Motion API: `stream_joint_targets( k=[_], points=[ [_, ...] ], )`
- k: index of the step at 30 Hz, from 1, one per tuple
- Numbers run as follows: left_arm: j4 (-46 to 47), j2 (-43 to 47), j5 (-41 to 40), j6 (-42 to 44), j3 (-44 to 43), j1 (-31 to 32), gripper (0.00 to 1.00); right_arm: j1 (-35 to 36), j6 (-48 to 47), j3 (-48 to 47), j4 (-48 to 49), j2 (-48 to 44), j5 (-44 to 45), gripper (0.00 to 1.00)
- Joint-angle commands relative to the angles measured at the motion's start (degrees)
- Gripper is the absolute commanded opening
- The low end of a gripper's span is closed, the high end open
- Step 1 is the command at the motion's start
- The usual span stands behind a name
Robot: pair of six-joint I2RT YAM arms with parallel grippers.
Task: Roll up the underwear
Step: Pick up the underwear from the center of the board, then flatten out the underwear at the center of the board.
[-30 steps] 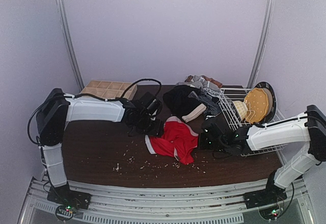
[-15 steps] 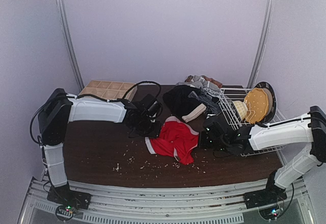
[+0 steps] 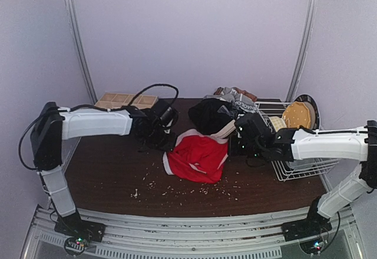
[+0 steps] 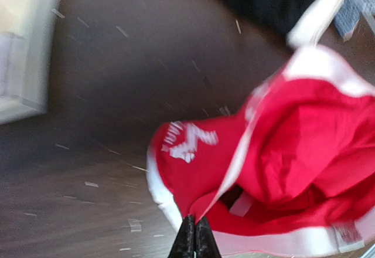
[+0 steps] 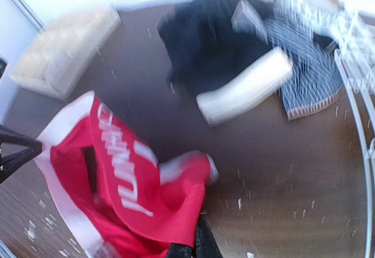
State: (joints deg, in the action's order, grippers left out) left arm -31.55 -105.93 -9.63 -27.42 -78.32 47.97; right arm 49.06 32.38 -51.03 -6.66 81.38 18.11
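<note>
The red underwear [image 3: 197, 162] with a pale waistband hangs stretched between my two grippers above the dark table [image 3: 112, 179]. My left gripper [image 3: 167, 148] is shut on its left edge; in the left wrist view the fingertips [image 4: 193, 238] pinch the red cloth [image 4: 293, 146]. My right gripper [image 3: 232, 146] is shut on its right edge, and the red fabric [image 5: 117, 176] hangs from its fingertips [image 5: 196, 243]. More underwear lies behind: a black one [image 3: 207, 115], a grey-striped one [image 5: 310, 70] and a pale rolled piece [image 5: 246, 91].
A wooden grid tray [image 3: 121, 100] sits at the back left. A white wire basket [image 3: 294, 168] holding a tan plate [image 3: 297, 118] stands at the right, close to my right arm. Pale crumbs [image 3: 177, 191] litter the table's front.
My left gripper has shut on the red underwear. Both grippers have risen and moved towards the back, lifting and spreading the cloth between them.
</note>
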Motion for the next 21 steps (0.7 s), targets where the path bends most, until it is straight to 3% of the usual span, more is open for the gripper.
stream_joint_targets(
  k=[1,5,8,15,21],
  points=[
    [-4.3,15.9,-5.4,10.7,-4.3,-6.8,0.00,-2.5,-8.3,-13.9,-6.3,-2.5,1.6,0.00],
    [-6.8,25.7,-7.8,15.2,-3.7,-7.8,0.00,-3.2,-9.7,-18.2,-7.9,-2.5,2.4,0.00],
    [-3.7,29.7,-6.0,12.1,7.6,-8.0,0.00,-3.6,-7.6,-13.6,-5.7,-1.0,0.9,0.00],
    [14.3,30.0,-0.4,3.0,36.6,-7.9,0.00,-3.0,1.4,7.0,9.0,3.7,-4.6,0.00],
    [20.0,30.0,2.3,-1.2,46.1,-7.4,0.00,2.5,5.0,13.7,14.4,8.0,-4.4,0.00]
  ],
)
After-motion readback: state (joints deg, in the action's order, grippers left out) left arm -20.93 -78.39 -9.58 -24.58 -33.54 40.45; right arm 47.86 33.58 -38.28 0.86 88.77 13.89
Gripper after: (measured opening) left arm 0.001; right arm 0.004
